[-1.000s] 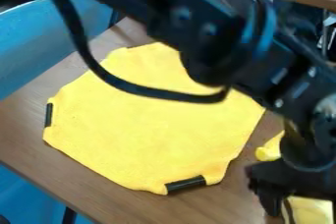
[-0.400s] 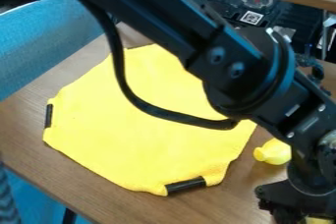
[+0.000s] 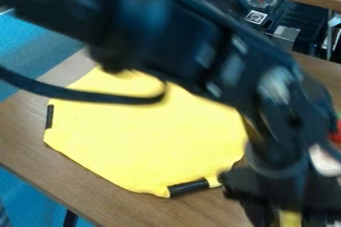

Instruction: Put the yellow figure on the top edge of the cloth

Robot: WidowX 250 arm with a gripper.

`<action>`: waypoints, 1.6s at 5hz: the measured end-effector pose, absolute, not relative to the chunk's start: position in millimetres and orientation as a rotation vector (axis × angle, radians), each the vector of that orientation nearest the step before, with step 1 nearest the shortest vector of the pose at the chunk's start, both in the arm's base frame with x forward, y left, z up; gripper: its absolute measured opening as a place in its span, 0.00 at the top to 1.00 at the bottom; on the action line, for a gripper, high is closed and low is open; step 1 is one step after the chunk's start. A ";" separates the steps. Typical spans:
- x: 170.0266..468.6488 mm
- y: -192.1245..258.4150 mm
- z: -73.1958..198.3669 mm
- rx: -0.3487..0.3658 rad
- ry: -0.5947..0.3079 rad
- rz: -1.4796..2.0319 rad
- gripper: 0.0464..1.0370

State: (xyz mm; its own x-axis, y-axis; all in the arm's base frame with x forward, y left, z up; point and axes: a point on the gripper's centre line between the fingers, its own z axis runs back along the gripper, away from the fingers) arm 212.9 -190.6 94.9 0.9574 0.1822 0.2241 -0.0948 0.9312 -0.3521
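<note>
The black two-finger gripper (image 3: 286, 214) is clamped on the yellow figure (image 3: 290, 220), just beyond the near right corner of the yellow octagonal cloth (image 3: 153, 136). The figure's shape is mostly hidden. The cloth lies on the brown wood-grain tabletop (image 3: 113, 202). One short black strip (image 3: 188, 187) sits on its near edge. Right of the cloth are a white rounded item (image 3: 325, 161) and, farther back, a red item (image 3: 335, 132). The black arm (image 3: 180, 37) spans the cloth's far part.
</note>
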 end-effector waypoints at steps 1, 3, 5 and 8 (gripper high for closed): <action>210.7 -152.7 121.7 -0.381 -0.293 0.206 0.47; 228.6 -57.0 140.5 -0.290 -0.404 0.301 0.47; 268.0 20.1 142.4 -0.243 -0.423 0.472 0.47; 341.0 120.0 124.2 -0.171 -0.420 0.717 0.47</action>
State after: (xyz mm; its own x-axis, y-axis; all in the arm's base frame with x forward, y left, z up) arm 341.0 120.0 124.2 0.6749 0.6679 0.3137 -0.6002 0.7442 -0.2931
